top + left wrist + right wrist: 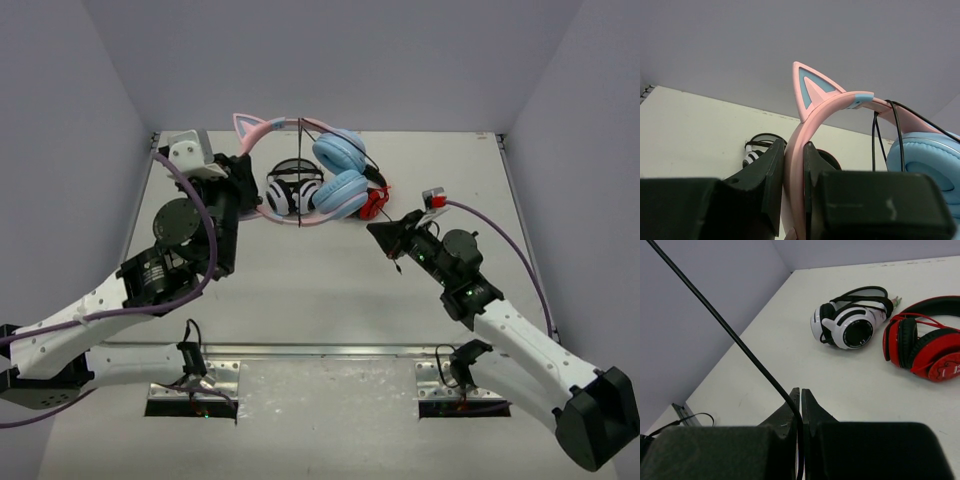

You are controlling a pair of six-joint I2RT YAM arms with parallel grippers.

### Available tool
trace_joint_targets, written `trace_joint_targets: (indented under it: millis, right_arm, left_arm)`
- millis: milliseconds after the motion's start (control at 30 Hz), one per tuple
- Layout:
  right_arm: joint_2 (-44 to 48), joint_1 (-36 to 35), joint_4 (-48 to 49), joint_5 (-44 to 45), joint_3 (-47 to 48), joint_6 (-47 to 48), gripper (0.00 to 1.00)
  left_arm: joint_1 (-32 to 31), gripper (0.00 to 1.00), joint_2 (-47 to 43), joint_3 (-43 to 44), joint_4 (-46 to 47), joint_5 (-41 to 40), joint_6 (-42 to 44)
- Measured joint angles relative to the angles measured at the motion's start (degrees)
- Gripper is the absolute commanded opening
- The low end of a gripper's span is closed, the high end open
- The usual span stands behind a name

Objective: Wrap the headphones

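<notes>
**First speaker:** At the far end of the table, what is gripped by the left gripper?

**Second speaker:** The thin pink headband of the headphones is clamped between its two dark fingers, which are pressed against the band on both sides. One pink cat ear with a blue centre is seen just above the grip. The light blue ear cups are seen to the right of it.

**First speaker:** Where are the headphones placed?

**Second speaker:** They are held at the far middle of the table. In the top view, the blue cups are seen overlapping the white-and-black headphones and the red-and-black headphones, which are laid side by side on the tabletop.

**First speaker:** And what is held by the right gripper?

**Second speaker:** The thin black cable is pinched there. The fingers are closed almost fully, with only the cable between their tips. From the pinch, the cable is drawn straight and taut up to the left. In the left wrist view, two black strands are seen draped over the headband beside the blue cup.

**First speaker:** Are the two grippers touching?

**Second speaker:** No, they are kept well apart, with the headphones between them.
</notes>
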State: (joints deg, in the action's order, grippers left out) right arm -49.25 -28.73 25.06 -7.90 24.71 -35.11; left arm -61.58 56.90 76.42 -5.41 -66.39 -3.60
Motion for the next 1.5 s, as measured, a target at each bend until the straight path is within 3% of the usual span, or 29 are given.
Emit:
trace_joint_targets:
  millis: [300,567,767,867,1033,1167,1500]
  right_arm:
    - [-5.9,-0.2,-0.5,-6.6,3.0,-0.2,0.01]
    - [-6.4,-12.3,0.4,-7.5,3.0,1.7,0.01]
    - [-3.9,-20.2,0.3,-1.3,3.0,4.0,0.01]
    - [-2.3,-23.7,0.1,3.0,3.0,5.3,0.01]
    - [-3.8,-29.3,-5.5,8.8,5.9,8.2,0.01]
    - [-5.6,-32.1,-11.5,11.5,11.1,11.1,0.01]
    - [-10.0,-32.9,-34.0,12.2,26.4,21.0,0.01]
  left_arm:
    - [0.0,0.0,-2.8,-1.4,-0.9,1.7,-4.0]
    - [0.2,0.0,1.3,-0.5,5.5,0.5,-3.5]
    - [8.9,0.0,14.3,11.1,-4.6,5.3,-12.0]
    - [12.7,0.0,17.7,12.0,-7.8,6.3,-15.2]
    - [13.2,0.0,20.5,11.7,-9.6,5.8,-16.5]
    - [13.2,0.0,19.9,6.1,-4.0,4.2,-15.2]
    - [13.3,0.0,17.8,-19.6,9.5,1.4,-11.5]
